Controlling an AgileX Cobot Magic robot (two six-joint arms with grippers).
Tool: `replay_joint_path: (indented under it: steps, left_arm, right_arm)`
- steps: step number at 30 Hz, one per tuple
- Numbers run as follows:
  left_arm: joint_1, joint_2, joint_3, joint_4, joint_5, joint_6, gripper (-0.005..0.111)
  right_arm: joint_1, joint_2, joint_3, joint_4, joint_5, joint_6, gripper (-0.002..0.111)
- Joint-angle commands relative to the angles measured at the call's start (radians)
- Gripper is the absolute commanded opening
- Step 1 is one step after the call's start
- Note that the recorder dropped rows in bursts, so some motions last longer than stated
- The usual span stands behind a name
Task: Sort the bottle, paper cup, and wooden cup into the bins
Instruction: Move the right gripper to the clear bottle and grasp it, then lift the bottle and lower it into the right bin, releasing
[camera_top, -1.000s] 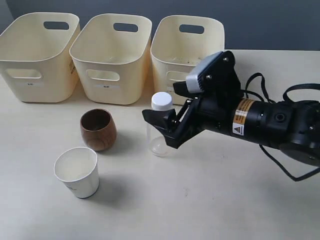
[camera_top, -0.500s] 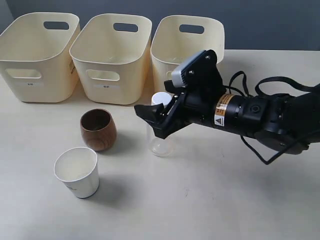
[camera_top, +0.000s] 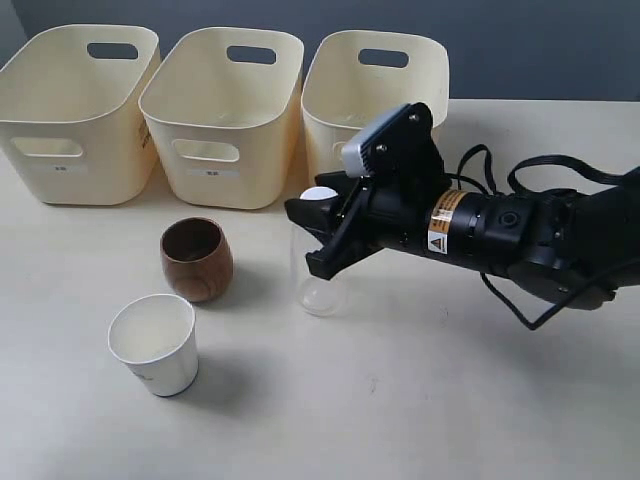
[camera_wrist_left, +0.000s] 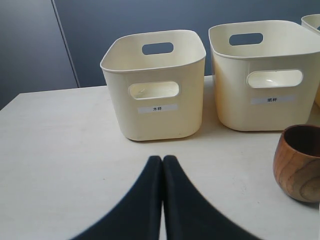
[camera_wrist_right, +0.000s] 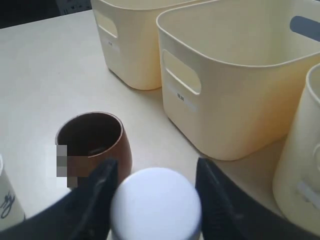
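The clear bottle (camera_top: 318, 285) with its white cap (camera_wrist_right: 155, 205) stands upright on the table in front of the right-hand bin (camera_top: 372, 95). My right gripper (camera_top: 308, 240) reaches in from the right, and its black fingers (camera_wrist_right: 100, 190) press against both sides of the bottle's top. Left of the bottle sits the brown wooden cup (camera_top: 197, 260), and the white paper cup (camera_top: 155, 343) stands nearer the front. My left gripper (camera_wrist_left: 162, 159) hangs shut and empty over bare table, facing the left bin (camera_wrist_left: 155, 90); the exterior view does not show it.
Three cream bins line the back: left (camera_top: 75, 110), middle (camera_top: 220, 110) and right. The right arm's black body and cables (camera_top: 540, 230) stretch across the right half of the table (camera_top: 420, 400).
The right gripper has slid left over the bottle and its fingers have drawn in around the cap. The bottle still rests on the table, and both cups are unmoved.
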Motion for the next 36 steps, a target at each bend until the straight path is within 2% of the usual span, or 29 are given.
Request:
replay_joint_path:
  steps: [1,7,11,18,23,29,36]
  left_arm:
    - [-0.002,0.003,-0.003,0.002,-0.013,-0.003,0.0]
    - [-0.002,0.003,-0.003,0.002,-0.013,-0.003,0.0]
    - [-0.002,0.003,-0.003,0.002,-0.013,-0.003,0.0]
    - [-0.002,0.003,-0.003,0.002,-0.013,-0.003,0.0]
    - [-0.002,0.003,-0.003,0.002,-0.013,-0.003,0.0]
    - [-0.002,0.003,-0.003,0.002,-0.013,-0.003,0.0]
    - [-0.002,0.003,-0.003,0.002,-0.013,-0.003,0.0]
  right_arm:
    - [0.0,-0.003,-0.007,-0.004,-0.042,-0.008,0.002]
    - [0.0,-0.093,-0.007,0.033,-0.077,-0.008,0.0]
    - [0.0,-0.208,-0.011,0.135,-0.032,-0.026,-0.001]
    - [-0.002,-0.343,-0.205,0.208,0.305,-0.098,-0.001]
    - [-0.004,-0.296,-0.396,0.223,0.41,-0.153,-0.001]
    - [-0.082,-0.169,-0.484,0.287,0.4,-0.173,-0.001]
    - [-0.152,-0.026,-0.484,0.316,0.255,-0.176,-0.001]
